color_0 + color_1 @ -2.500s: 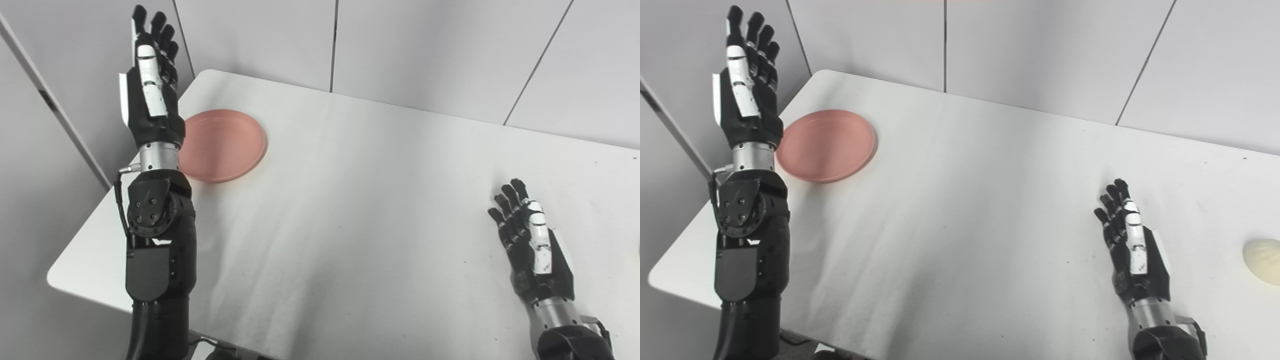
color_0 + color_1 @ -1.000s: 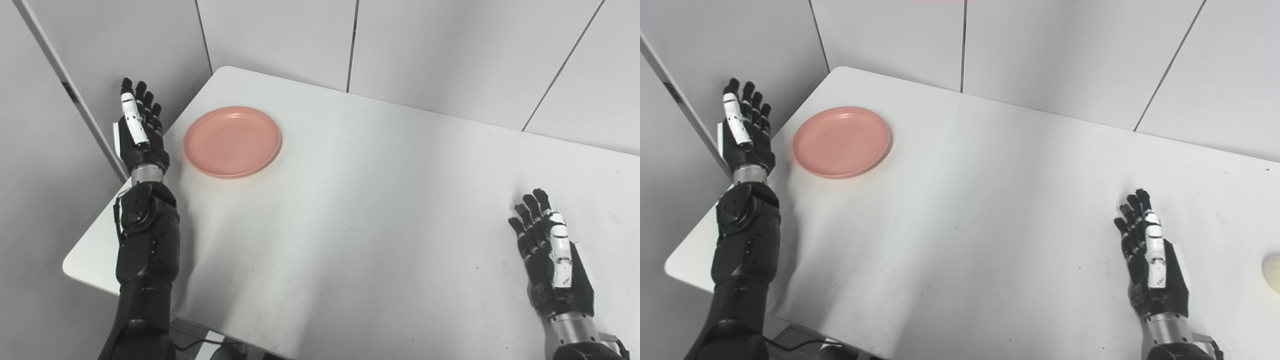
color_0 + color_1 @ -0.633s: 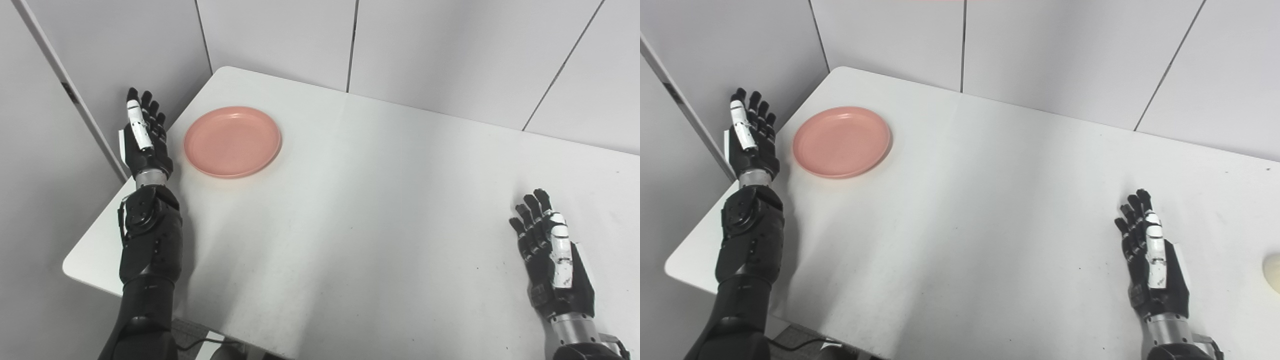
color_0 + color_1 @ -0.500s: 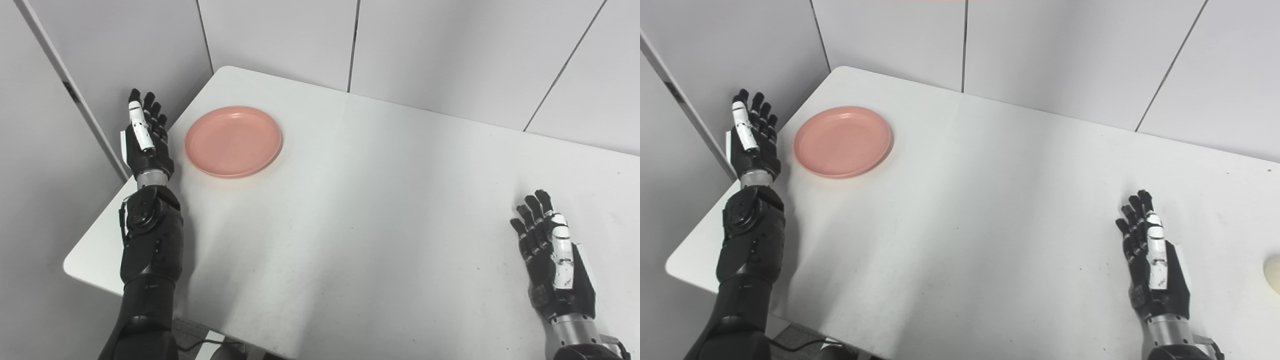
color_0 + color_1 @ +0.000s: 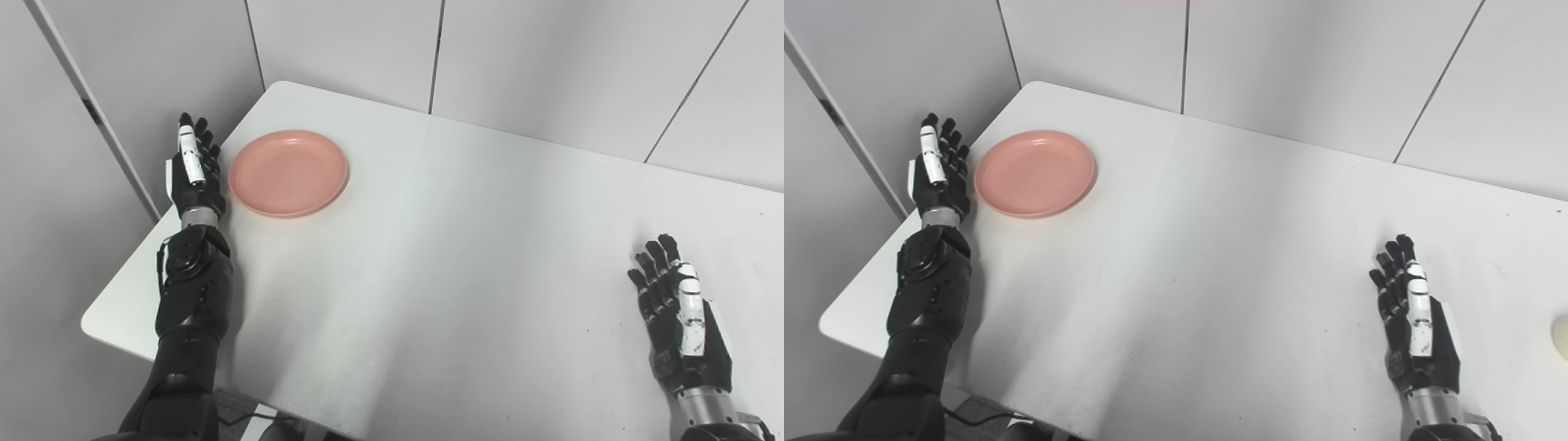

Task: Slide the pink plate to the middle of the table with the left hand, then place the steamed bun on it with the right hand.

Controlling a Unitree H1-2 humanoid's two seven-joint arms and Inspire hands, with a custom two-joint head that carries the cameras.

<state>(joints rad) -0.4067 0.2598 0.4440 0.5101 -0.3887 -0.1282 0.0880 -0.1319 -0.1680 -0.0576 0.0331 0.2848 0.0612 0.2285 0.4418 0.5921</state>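
— Plate first: where does it sit?

— Pink plate (image 5: 288, 172) lies flat near the far left corner of the white surface (image 5: 441, 257), well away from the middle, with nothing on it.

— And the left hand?

— Left hand (image 5: 193, 169) stands at the surface's left edge, just beside the plate's left rim, fingers straight and pointing away from the robot. It holds nothing and is released. Whether it touches the rim, I cannot tell; a thin gap seems to show.

— Right hand?

— Right hand (image 5: 1415, 321) rests low over the near right part of the surface, fingers spread and extended, empty too.

— Bun?

— Steamed bun (image 5: 1560, 337) shows only as a pale sliver at the right edge of the right eye view, lying on the surface to the right of the right hand, apart from it and far from the plate.
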